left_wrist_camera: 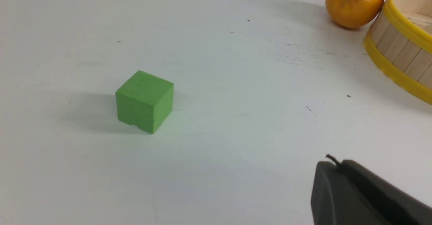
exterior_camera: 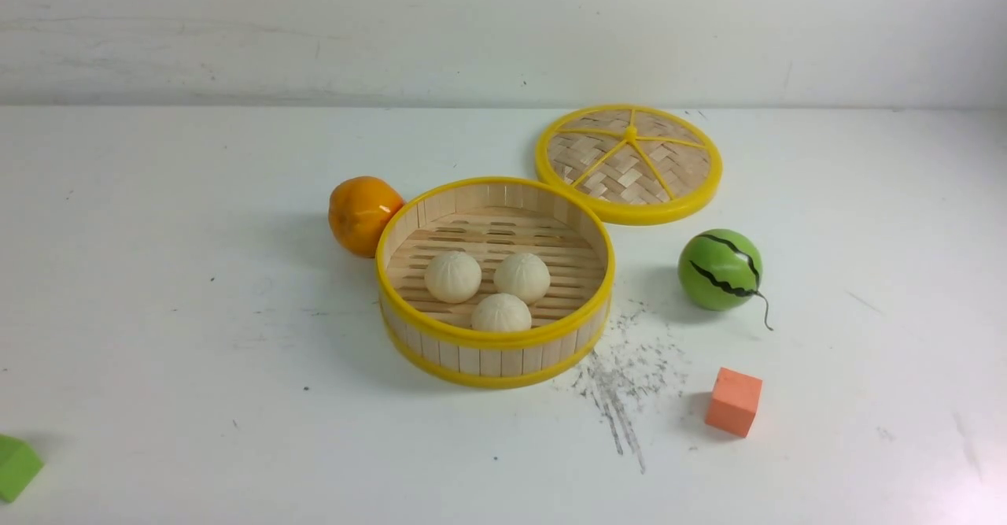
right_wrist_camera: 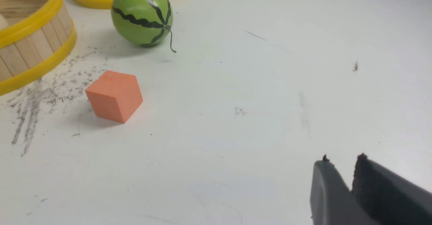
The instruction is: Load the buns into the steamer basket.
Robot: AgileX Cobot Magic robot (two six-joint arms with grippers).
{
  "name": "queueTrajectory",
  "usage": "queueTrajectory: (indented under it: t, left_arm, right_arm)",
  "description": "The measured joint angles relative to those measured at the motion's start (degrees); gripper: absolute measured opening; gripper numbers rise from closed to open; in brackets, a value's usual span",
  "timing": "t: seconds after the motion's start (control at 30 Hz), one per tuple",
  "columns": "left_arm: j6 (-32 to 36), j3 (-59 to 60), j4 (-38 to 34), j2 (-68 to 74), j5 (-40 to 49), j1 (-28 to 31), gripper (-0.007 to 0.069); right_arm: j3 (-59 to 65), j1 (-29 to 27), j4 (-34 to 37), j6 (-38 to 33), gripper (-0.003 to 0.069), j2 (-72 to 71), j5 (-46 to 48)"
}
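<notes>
Three cream-white pleated buns (exterior_camera: 452, 276) (exterior_camera: 521, 277) (exterior_camera: 501, 312) lie close together on the slatted floor of the steamer basket (exterior_camera: 496, 340), a round bamboo basket with yellow rims at the table's middle. Neither arm shows in the front view. In the left wrist view my left gripper (left_wrist_camera: 337, 162) is shut and empty above bare table, with the basket's wall (left_wrist_camera: 401, 49) well off from it. In the right wrist view my right gripper (right_wrist_camera: 342, 159) is open by a narrow gap with nothing in it, far from the basket's wall (right_wrist_camera: 30, 49).
An orange (exterior_camera: 362, 214) touches the basket's far-left side. The woven lid (exterior_camera: 628, 163) lies flat behind the basket on the right. A green striped melon ball (exterior_camera: 720, 269) and an orange cube (exterior_camera: 734, 401) sit to the right. A green cube (exterior_camera: 16, 466) is at the near left edge.
</notes>
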Motion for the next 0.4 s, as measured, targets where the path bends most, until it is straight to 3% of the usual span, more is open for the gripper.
queueTrajectory:
  t: [0.4]
  left_arm:
    - [0.0, 0.0, 0.0, 0.0, 0.0, 0.0, 0.001]
  right_arm:
    - [0.0, 0.0, 0.0, 0.0, 0.0136, 0.0, 0.0]
